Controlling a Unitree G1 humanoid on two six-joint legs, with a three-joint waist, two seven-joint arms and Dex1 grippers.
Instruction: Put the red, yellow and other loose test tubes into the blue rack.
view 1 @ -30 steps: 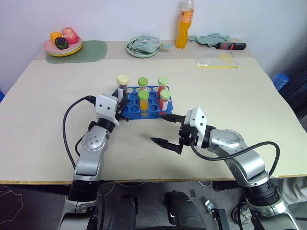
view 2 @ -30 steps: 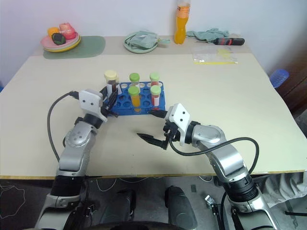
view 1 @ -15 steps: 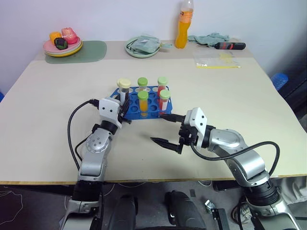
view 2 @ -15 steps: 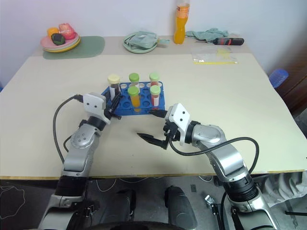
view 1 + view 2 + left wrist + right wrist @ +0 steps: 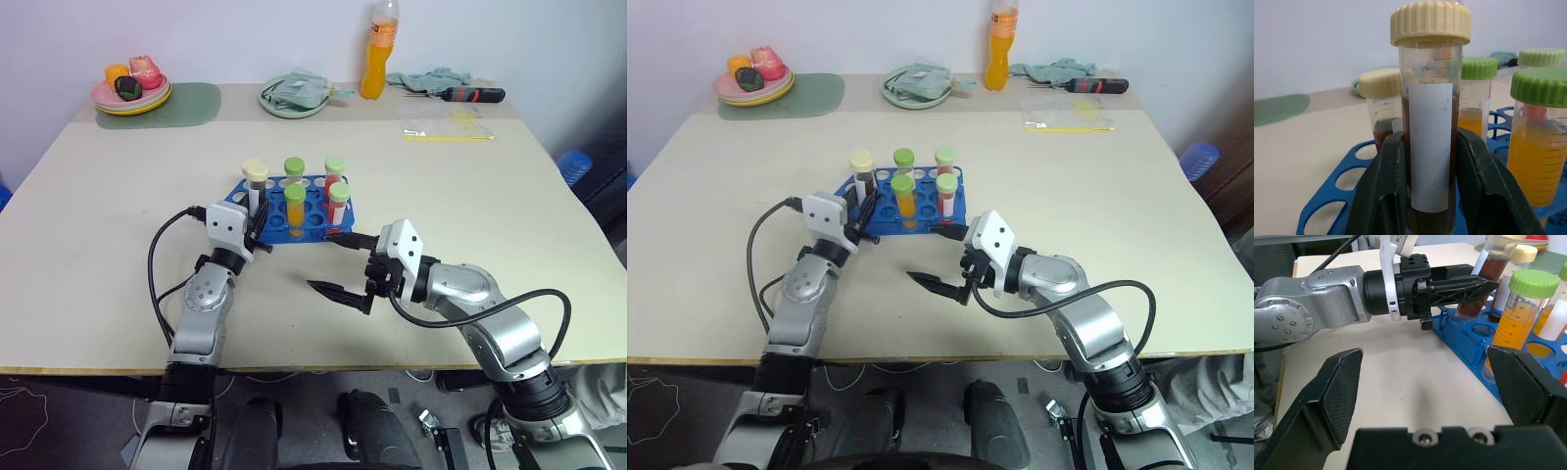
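Tube (image 5: 1431, 147) with the cream cap and dark liquid is clamped upright in your left end effector (image 5: 257, 233) over the blue rack (image 5: 306, 223) mid-tabletop (image 5: 470, 196), probably lining it up for a hole, while your right end effector (image 5: 336, 264) hangs wide open, empty.

My left arm reaches forward over the table, and my left gripper (image 5: 257, 232) is closed tight on a tube with a pale yellow cap (image 5: 1430, 122). One black finger (image 5: 1386, 191) presses each side of it, and the tube stands almost upright. My right arm bends in from the right side. My right gripper (image 5: 333, 264) points toward my left and sits near the left one, not touching it. Its two fingers (image 5: 1339, 391) are spread wide apart with nothing between them.
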